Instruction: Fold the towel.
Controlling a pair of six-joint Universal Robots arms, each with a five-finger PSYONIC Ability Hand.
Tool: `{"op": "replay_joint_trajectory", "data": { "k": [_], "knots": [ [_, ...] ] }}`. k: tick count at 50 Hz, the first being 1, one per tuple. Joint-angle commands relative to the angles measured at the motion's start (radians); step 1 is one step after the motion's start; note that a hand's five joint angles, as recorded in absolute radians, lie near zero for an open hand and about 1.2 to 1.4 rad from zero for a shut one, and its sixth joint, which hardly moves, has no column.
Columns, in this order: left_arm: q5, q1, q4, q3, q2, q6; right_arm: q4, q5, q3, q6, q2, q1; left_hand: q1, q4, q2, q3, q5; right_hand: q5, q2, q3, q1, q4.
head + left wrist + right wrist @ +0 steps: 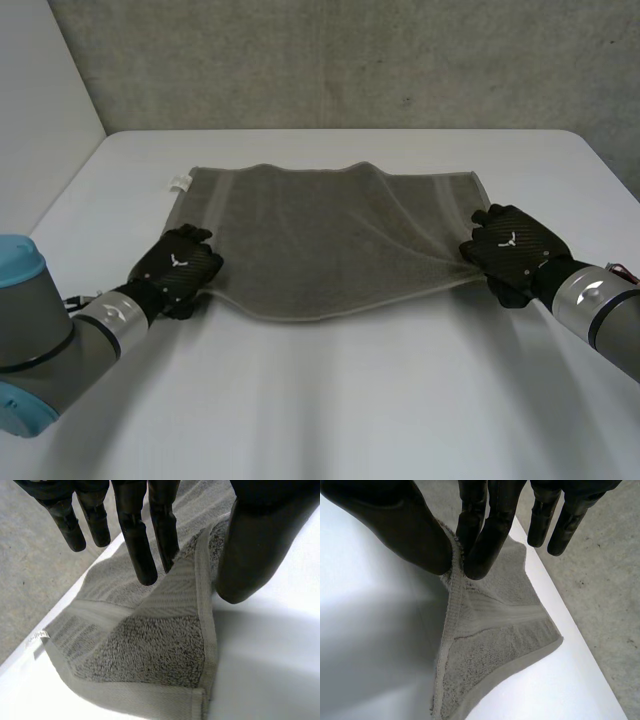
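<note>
On the white counter (330,400), the towel (320,240) is lying spread while the left hand (178,268) and right hand (515,250) are each pinching the near edge by its corners, so I judge they should be rising evenly, carrying a taut near edge toward the far one.

You see a grey towel (330,245) spread on the white desk (330,400), a white tag (179,183) at its far left corner; the left robot hand (178,268) is at its near left corner; the right robot hand (515,250) is at its near right corner, creases fanning from it.
</note>
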Motion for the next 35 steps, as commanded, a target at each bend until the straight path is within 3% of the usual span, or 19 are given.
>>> {"op": "replay_joint_trajectory", "data": {
  "k": [1,18,24,28,35],
  "knots": [
    [-0.031,-0.003,0.005,0.000,-0.007,-0.002,0.001,-0.002,-0.011,0.032,0.001,-0.011,-0.089,-0.055,-0.098,-0.049,-0.078,0.063,0.048,-0.041,0.116,-0.067],
    [-0.106,-0.008,0.103,-0.003,-0.007,-0.095,0.098,-0.017,-0.006,0.039,-0.018,-0.043,-0.066,-0.055,-0.075,-0.049,-0.055,0.063,0.048,-0.041,0.116,-0.067],
    [-0.111,-0.021,0.105,0.010,-0.008,-0.175,0.119,-0.042,-0.002,0.040,-0.029,-0.052,-0.066,-0.055,-0.075,-0.049,-0.055,0.063,0.048,-0.041,0.116,-0.067],
    [-0.112,-0.058,0.096,0.014,-0.011,-0.255,0.122,-0.046,0.001,0.040,-0.029,-0.055,-0.066,-0.055,-0.075,-0.049,-0.055,0.063,0.048,-0.041,0.116,-0.067],
    [-0.143,-0.115,0.092,0.013,-0.013,-0.283,0.122,-0.046,0.003,0.039,-0.027,-0.054,-0.066,-0.055,-0.075,-0.049,-0.055,0.063,0.048,-0.041,0.116,-0.067]
  ]
}}
